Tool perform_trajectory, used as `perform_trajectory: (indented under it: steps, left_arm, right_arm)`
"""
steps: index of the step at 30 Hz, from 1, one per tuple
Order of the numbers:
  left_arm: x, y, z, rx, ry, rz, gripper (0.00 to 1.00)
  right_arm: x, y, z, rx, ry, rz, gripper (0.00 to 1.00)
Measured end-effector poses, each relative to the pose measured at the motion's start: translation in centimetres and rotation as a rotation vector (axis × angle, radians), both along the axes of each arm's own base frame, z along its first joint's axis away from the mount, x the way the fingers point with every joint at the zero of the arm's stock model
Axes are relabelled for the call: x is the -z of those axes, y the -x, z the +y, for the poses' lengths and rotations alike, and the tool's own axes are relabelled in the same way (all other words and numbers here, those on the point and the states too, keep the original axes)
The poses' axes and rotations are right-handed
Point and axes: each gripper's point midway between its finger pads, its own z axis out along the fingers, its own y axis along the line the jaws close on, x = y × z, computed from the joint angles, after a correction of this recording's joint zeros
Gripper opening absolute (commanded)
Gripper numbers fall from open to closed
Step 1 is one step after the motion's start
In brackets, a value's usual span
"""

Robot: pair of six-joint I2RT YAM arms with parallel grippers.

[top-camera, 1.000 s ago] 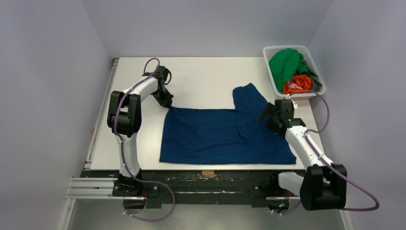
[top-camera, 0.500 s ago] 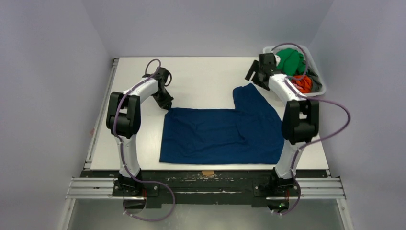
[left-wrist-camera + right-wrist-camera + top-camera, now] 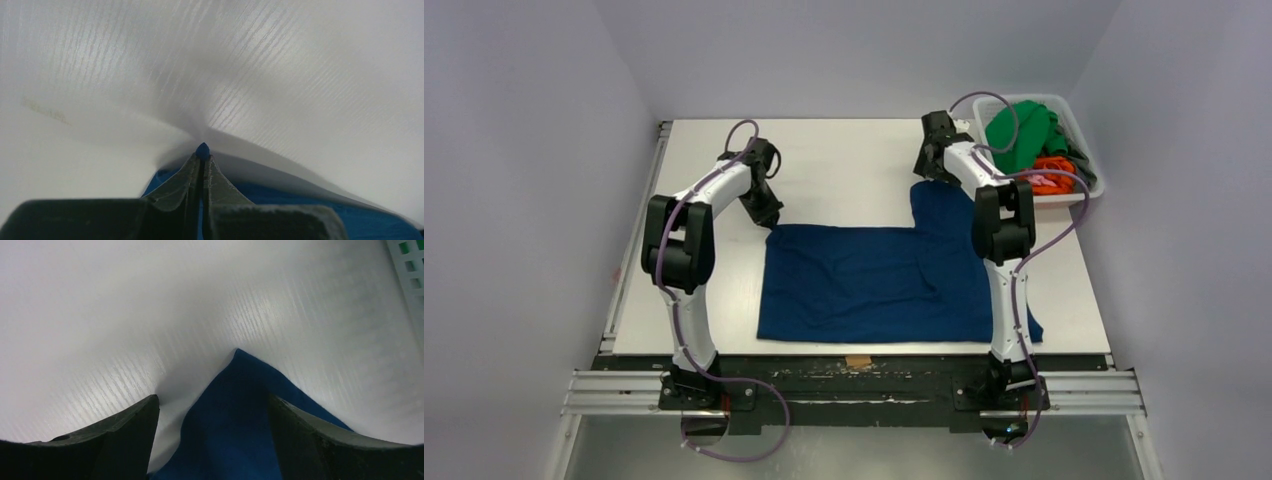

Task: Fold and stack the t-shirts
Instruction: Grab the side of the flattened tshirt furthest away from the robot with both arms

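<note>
A navy blue cloth t-shirt (image 3: 874,275) lies spread flat on the white counter (image 3: 854,150). Its body covers the middle of the counter and its lower hem runs just inside the near edge. On the right side a narrower flap of the same cloth reaches up toward the far edge. The left arm (image 3: 714,185) bends over the left part of the counter, and the left jaws are down at the shirt's far-left corner. The left wrist view shows them pressed together, with a small tip of navy cloth (image 3: 202,150) pinched between them and poking out at the front. The right arm (image 3: 999,215) stretches from the near edge across the shirt's right side, and the right jaws are over the far tip of the flap. In the right wrist view they stand wide apart. The pointed corner of the cloth (image 3: 240,430) lies flat between them, touching neither jaw. At the far right corner of the counter sits a white plastic slotted basket (image 3: 1084,193). It holds a bunched green t-shirt (image 3: 1021,130), an orange t-shirt (image 3: 1052,175) and a dark grey t-shirt (image 3: 1079,160) heaped together unfolded.
</note>
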Motion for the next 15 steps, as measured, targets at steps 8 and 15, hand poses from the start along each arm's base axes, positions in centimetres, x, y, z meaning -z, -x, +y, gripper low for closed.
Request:
perform_trajectory:
  steps: [8, 15]
  left_arm:
    - [-0.13, 0.27, 0.03, 0.003, -0.008, 0.006, 0.0]
    - [-0.13, 0.28, 0.01, 0.004, -0.008, 0.006, 0.0]
  right_arm:
    - [0.25, 0.44, -0.36, 0.031, 0.002, -0.008, 0.34]
    - [0.16, 0.75, -1.12, 0.051, 0.029, -0.011, 0.0]
